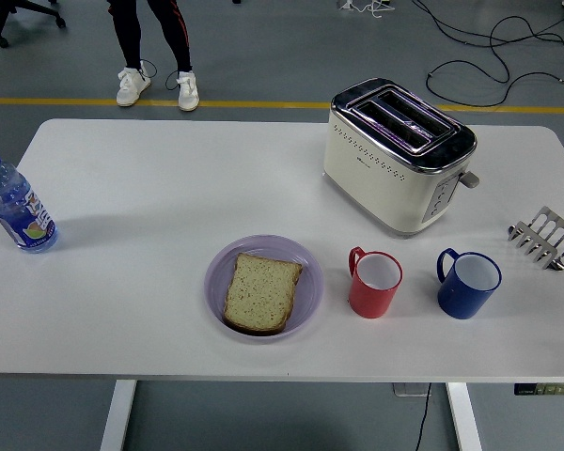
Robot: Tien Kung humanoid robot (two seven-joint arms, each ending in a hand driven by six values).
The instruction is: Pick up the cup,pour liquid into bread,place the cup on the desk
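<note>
Neither robot hand is in shot yet, so can't tell what the fingers are doing. The red ceramic mug sits just right of the toast slice on the lilac plate, handle pointing up-left, so I'd guess the right arm.

lab/workshop | grey floor | yellow line | loose cables

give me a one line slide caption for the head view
Bread slice on purple plate, red cup and blue cup beside it, toaster behind; no robot hands visible.
</note>
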